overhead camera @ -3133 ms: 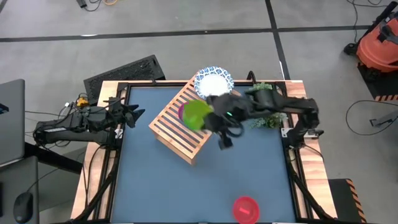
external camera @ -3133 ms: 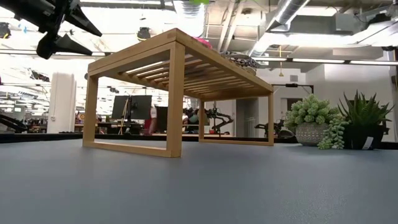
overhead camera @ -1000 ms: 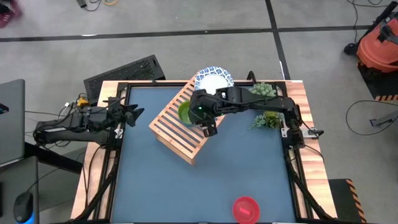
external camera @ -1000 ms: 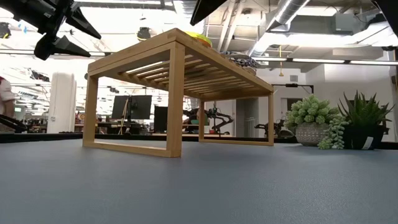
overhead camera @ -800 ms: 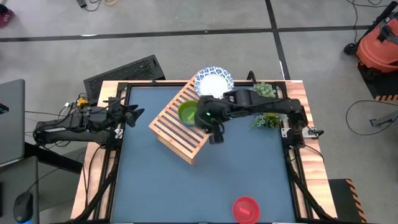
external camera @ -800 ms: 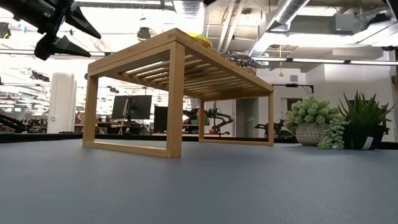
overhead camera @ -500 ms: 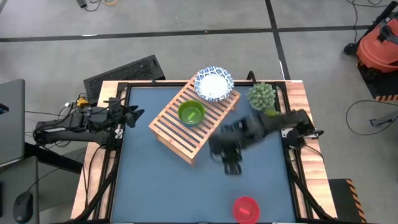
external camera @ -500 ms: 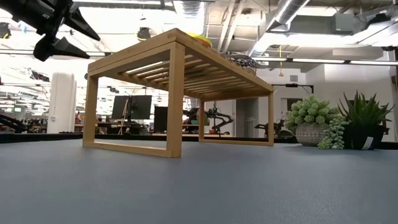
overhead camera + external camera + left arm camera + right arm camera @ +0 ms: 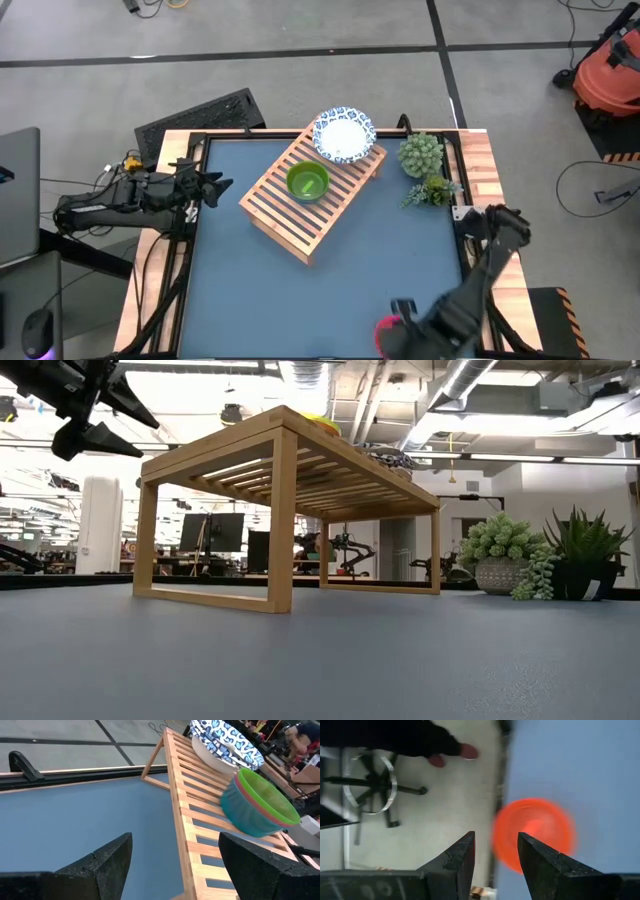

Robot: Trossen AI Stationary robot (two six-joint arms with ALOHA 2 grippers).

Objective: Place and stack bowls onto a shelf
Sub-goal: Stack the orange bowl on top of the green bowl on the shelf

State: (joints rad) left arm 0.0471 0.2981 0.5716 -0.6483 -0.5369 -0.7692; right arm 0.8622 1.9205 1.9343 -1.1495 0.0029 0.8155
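The light-wood shelf (image 9: 300,200) stands slantwise on the blue tabletop. On its slats sits a stack of small bowls: green on top (image 9: 308,181), then magenta, then teal (image 9: 245,815). The white bowls with blue patterned rims (image 9: 345,136) rest on the shelf's far end. A red bowl (image 9: 384,332) lies at the table's near edge. My right gripper (image 9: 400,315) hangs over it, open, and the bowl shows beyond its fingers (image 9: 535,832). My left gripper (image 9: 207,187) waits open at the table's left edge, pointing at the shelf.
Two potted plants (image 9: 420,155) (image 9: 432,190) stand at the far right of the table. The black frame (image 9: 190,260) borders the tabletop. An office chair's base (image 9: 375,785) stands on the floor beyond the near edge. Bare blue tabletop (image 9: 300,300) lies between shelf and near edge.
My right gripper has left the shelf and swung fast toward the table's near edge, ending over the red bowl. The green bowl, held in that gripper before, has been set down on top of the stack on the shelf. My left arm has kept still.
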